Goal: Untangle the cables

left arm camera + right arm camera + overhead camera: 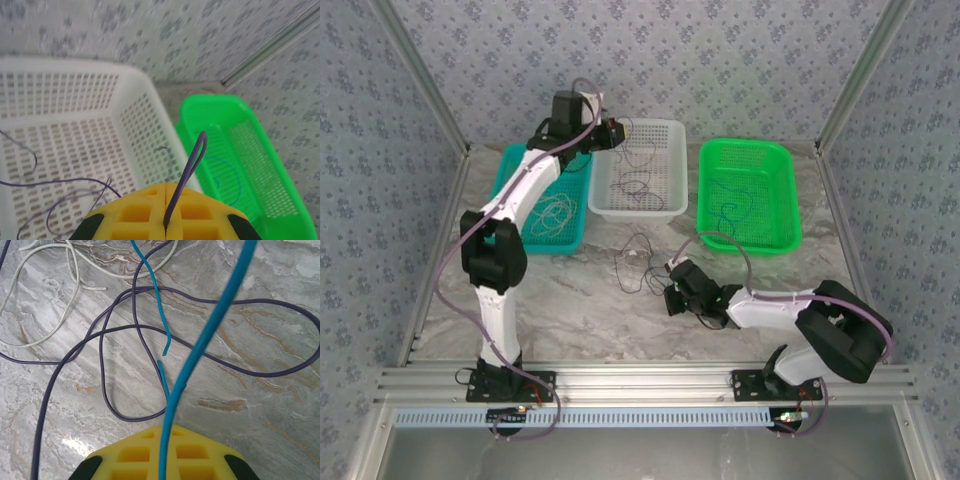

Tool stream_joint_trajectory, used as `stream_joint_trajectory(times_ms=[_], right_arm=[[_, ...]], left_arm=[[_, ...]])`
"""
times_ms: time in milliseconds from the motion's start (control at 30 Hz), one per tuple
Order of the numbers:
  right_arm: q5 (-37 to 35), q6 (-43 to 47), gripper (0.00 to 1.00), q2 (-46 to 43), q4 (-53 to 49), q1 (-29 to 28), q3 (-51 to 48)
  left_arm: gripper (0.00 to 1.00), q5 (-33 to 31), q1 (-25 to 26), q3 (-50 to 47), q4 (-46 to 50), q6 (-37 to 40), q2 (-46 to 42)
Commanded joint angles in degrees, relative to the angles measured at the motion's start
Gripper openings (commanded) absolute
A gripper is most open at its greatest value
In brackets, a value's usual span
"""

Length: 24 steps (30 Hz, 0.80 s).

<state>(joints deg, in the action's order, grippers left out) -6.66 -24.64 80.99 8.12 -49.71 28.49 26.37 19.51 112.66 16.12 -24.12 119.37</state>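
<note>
Sorting step in hand. Left gripper (pixel 166 205), upper centre of top view: jaws clenched on purple cable (pixel 192 160) above white basket (pixel 135 95); next move likely release there. Right gripper (pixel 162 450): jaws clenched on blue cable (pixel 210 330), just beside tangle (pixel 638 262) on tabletop (pixel 570 315), frame centre; calls for slow pull clear of tangle.

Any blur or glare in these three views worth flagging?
Top view: even light, sharp. Left wrist: wall and white basket look soft; purple cable in the fingers reads clearly. Right wrist: table sharp, blue cable blurred near the lens.
</note>
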Motion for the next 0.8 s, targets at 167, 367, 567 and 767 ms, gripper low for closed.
stream_joint_trajectory(times_ms=[167, 367, 567, 767], right_arm=[[-1.17, -0.56, 0.0, -4.83, -3.79, -0.52, 2.74], [-2.28, 1.57, 0.0, -10.66, -8.54, -0.4, 4.58], [-3.31, 3.63, 0.0, -18.49, -14.46, -0.01, 7.14], [-1.18, 8.74, 0.0, -24.12, -22.44, 0.76, 13.96]], left_arm=[[0.18, -0.84, 0.53, -5.7, -1.86, 0.53, 0.55], [0.64, -3.39, 1.77, -9.43, -0.94, 2.52, -2.98], [0.86, -8.31, 5.54, -17.39, -2.71, 8.0, -10.58], [0.92, -8.72, 7.62, -29.13, -10.48, 8.01, -19.94]])
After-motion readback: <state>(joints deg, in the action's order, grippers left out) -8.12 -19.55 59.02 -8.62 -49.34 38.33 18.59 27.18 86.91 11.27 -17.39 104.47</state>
